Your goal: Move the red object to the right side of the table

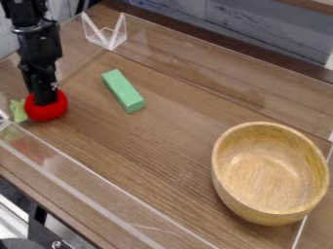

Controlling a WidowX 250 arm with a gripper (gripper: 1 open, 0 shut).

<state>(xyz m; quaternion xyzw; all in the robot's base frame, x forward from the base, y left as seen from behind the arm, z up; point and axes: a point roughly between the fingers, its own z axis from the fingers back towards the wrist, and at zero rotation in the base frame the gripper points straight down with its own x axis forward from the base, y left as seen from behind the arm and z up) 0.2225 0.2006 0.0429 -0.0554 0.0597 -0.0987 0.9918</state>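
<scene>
At the left end of the table (pixel 169 126), a black robot arm (pixel 37 44) reaches straight down from the top left corner of the view, and its gripper (pixel 45 96) sits right on top of the red object (pixel 47 108). The fingertips are buried against the toy's upper surface and are too small and dark to make out one by one, but the jaws appear pressed in tight on the red object, pinching it from above. The red object rests on the wood surface close to the left wall of clear acrylic, and a small bit of green leaf (pixel 18 107) pokes out on its left side, toward that wall. Just to the right of it, clearly apart and not touching, lies a green block (pixel 124 89), flat on the table and angled so that its long side runs from upper left to lower right. Far across the table, near the right edge and toward the front, stands a wooden bowl (pixel 271 172), upright, with nothing visible inside it. A folded piece of clear plastic (pixel 107 32) stands at the back, near the far wall.
</scene>
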